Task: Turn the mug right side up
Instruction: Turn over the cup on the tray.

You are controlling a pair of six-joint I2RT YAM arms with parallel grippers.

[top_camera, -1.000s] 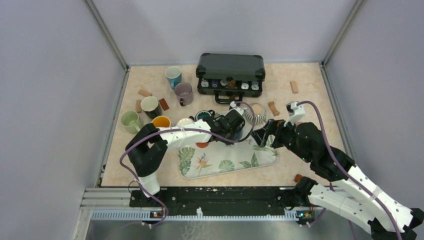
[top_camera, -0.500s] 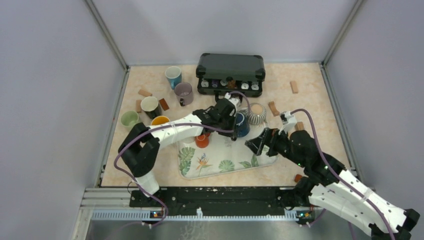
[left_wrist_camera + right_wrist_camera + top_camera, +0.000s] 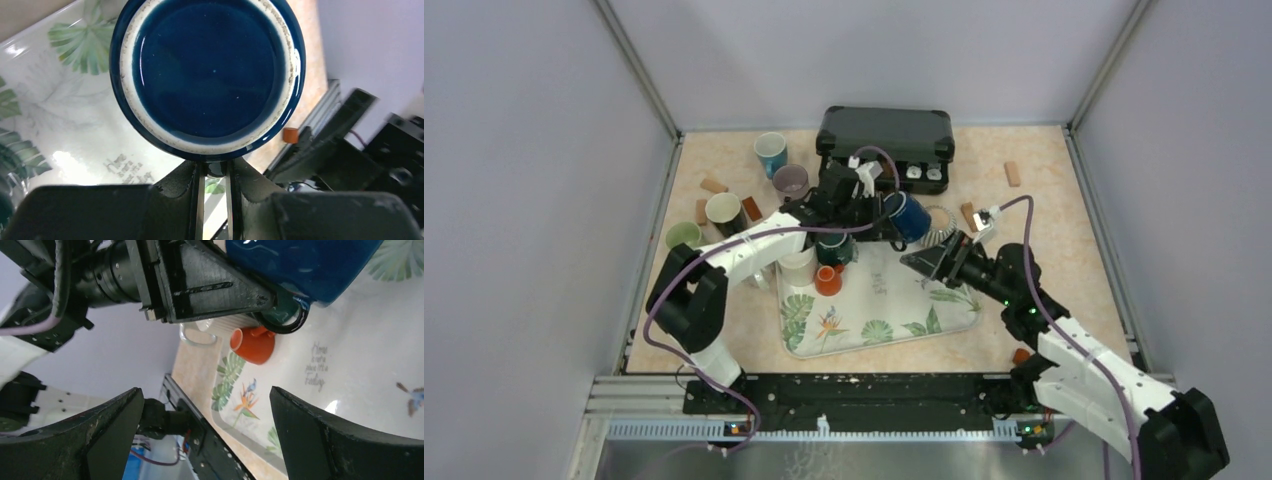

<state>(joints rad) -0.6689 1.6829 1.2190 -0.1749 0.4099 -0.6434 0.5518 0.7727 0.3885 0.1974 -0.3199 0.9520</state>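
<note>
The left gripper (image 3: 215,175) is clenching the dark blue mug (image 3: 911,217), its two fingers (image 3: 198,200) pinching a thin dark blue piece at the mug's edge that looks like the handle, though only a sliver of it is showing between them. In the left wrist view the mug's base is facing the camera, its unglazed foot ring filling the upper half of the picture; the mouth is pointing away from the gripper and is hidden in every view. From above, the mug is lying tilted on its side just ahead of the left gripper, over the far edge of the leaf-print tray (image 3: 894,300), and it is looking raised off it. The gripper's fingers are reaching out from the wrist to the mug in that view.

The right gripper (image 3: 921,266) is hanging with its jaws spread wide and grasping nothing, just below and in front of the mug without touching it. In its own camera only a corner of the mug is showing at the top edge, cut off by the frame, with the left gripper's black body beside it.

Behind the left gripper, an orange cup (image 3: 827,282) is lying on the tray, with a teal mug (image 3: 832,250) and a white mug (image 3: 798,266) partly covered by the arm. Beyond the blue mug, a ribbed striped cup (image 3: 943,230) is peeking out, half hidden.
</note>
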